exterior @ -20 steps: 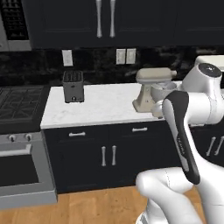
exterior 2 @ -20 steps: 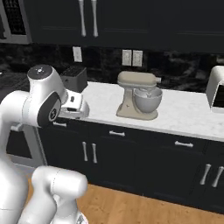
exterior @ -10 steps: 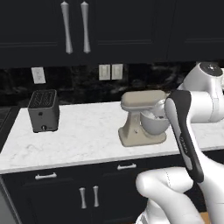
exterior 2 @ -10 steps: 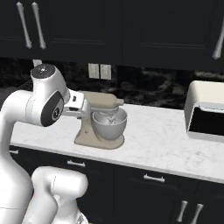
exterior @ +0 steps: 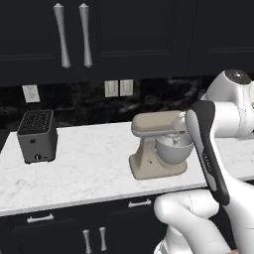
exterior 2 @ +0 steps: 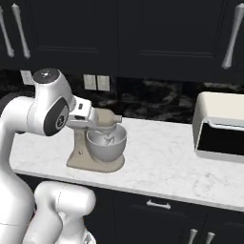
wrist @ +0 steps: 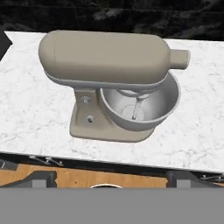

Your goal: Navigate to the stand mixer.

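The base has driven closer to the stand mixer (exterior: 161, 149).

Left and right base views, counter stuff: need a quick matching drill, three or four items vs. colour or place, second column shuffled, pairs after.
Column 1:
1. stand mixer
2. toaster
3. mixer bowl
4. wall outlets

Column 2:
A. black box at the counter's left end
B. shiny silver, under the mixer's head
C. cream, mid-counter in front of the arm
D. pale plates on the dark backsplash

Pairs: 1-C, 2-A, 3-B, 4-D
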Controlling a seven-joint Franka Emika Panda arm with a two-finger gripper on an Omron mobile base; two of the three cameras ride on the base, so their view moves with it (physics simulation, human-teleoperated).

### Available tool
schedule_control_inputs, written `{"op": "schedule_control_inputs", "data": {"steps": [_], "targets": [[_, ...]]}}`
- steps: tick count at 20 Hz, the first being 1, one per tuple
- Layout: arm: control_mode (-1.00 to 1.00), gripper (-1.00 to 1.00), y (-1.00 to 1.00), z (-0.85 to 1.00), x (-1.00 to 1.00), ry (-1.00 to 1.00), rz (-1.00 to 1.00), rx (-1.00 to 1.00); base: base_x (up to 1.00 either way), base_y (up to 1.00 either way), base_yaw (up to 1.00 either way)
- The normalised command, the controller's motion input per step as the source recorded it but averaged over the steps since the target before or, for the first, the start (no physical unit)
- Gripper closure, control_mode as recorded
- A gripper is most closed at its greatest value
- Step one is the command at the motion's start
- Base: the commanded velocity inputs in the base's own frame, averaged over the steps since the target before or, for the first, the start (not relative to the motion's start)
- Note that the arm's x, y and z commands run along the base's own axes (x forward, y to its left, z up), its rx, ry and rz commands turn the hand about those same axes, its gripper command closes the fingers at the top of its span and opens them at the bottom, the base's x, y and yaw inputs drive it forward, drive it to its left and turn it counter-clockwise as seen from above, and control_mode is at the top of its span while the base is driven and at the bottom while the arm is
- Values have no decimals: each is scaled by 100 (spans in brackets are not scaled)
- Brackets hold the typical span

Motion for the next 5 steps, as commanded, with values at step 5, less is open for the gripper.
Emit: {"op": "schedule_control_inputs", "data": {"steps": [5], "targets": [[100, -100, 0, 0, 0, 0, 0, 0, 64, 0, -14]]}}
